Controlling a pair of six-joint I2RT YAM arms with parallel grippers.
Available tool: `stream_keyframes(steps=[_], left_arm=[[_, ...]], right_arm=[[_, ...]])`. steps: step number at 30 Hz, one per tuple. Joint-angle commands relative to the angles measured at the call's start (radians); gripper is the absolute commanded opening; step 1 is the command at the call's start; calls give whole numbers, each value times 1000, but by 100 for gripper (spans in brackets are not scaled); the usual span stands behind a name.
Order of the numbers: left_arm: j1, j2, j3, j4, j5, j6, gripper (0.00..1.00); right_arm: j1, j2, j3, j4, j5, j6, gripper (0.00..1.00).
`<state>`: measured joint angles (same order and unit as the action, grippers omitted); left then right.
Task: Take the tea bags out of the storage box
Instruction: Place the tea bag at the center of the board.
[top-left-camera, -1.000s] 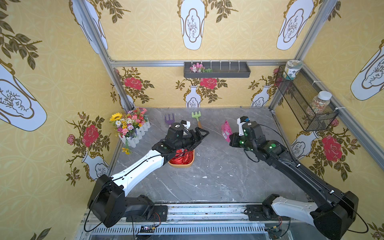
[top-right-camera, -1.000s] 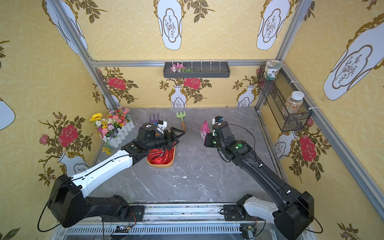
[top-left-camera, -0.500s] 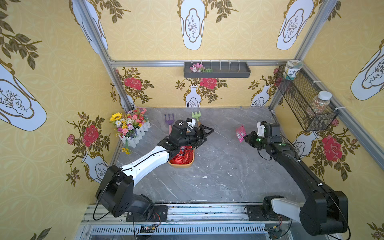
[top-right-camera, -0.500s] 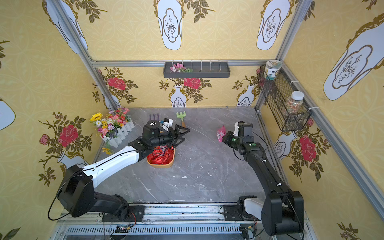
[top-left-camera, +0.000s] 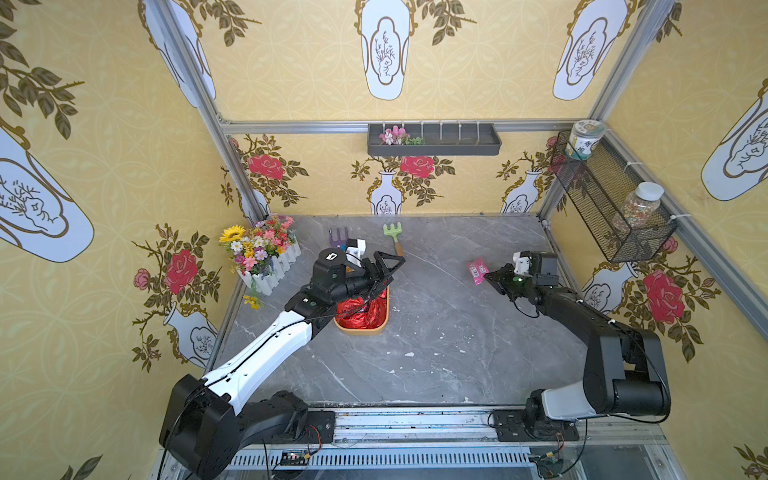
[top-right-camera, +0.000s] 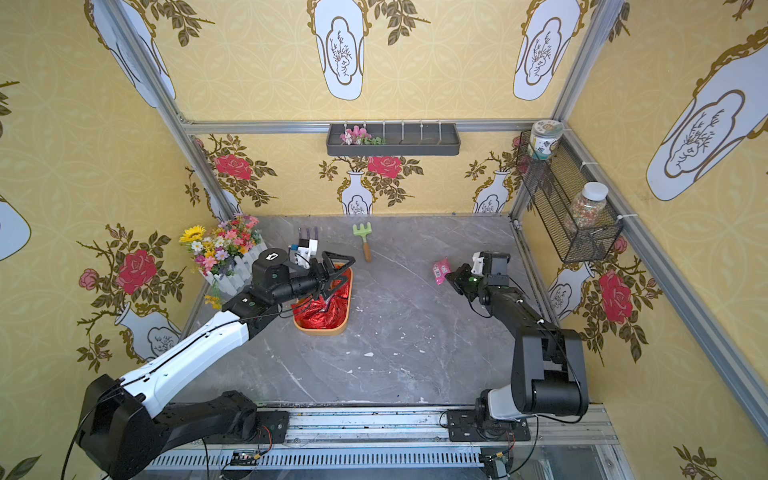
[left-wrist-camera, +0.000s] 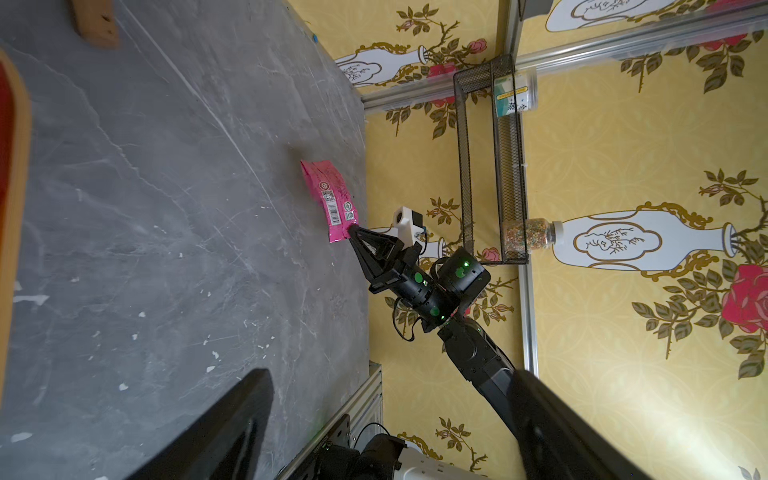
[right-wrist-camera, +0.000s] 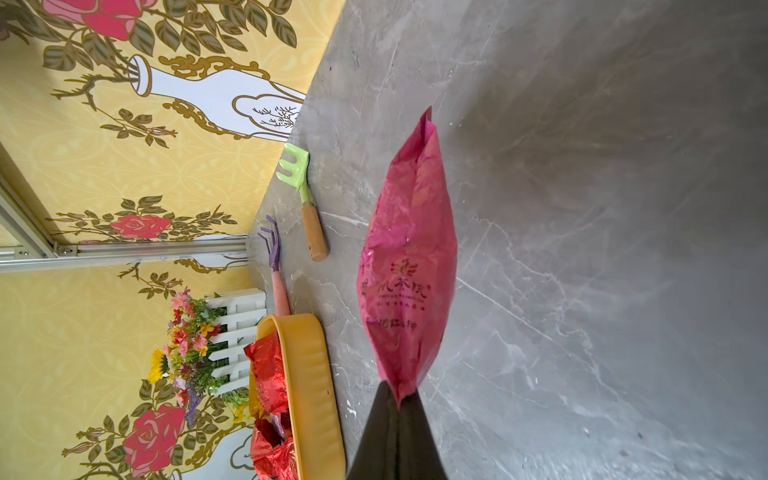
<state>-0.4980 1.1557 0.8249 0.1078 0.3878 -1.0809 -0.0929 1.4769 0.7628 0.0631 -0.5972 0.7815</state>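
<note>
We see the left arm (top-left-camera: 266, 353) stretched high, its left gripper (top-left-camera: 392, 272) splayed wide over the shallow, round-cornered orange-yellow storage box (top-left-camera: 361, 331), with crinkly red foil tea bags (top-left-camera: 359, 309) heaped inside. Well right of the box, the right gripper (top-left-camera: 486, 274) pinches a long, glossy pink sachet (top-left-camera: 476, 270) by one end.

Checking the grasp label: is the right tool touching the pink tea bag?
Touching. The right wrist view shows the right tool shut on one end of the pink tea bag, with no gap between them.
</note>
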Motion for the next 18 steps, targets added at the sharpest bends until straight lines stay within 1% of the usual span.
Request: stream_keyframes(steps=[1,3,4,8,18], left_arm=[[29,-50,-53,-30,1,7,94],[35,-88,-83,-41,2,4,95],[65,-103,-97,-44,2,1,95],[96,-156,-143,-57,6,-9,96],[116,-199,-181,-74,13,-15,96]], right_arm=[[-7,38,5,113,-26,24,0],[-9,67,5,146,-35,36,0],[-11,80,5,158,-38,42,0],[-15,132,0,214,-48,62,0],[-19,241,-16,319,-53,88,0]])
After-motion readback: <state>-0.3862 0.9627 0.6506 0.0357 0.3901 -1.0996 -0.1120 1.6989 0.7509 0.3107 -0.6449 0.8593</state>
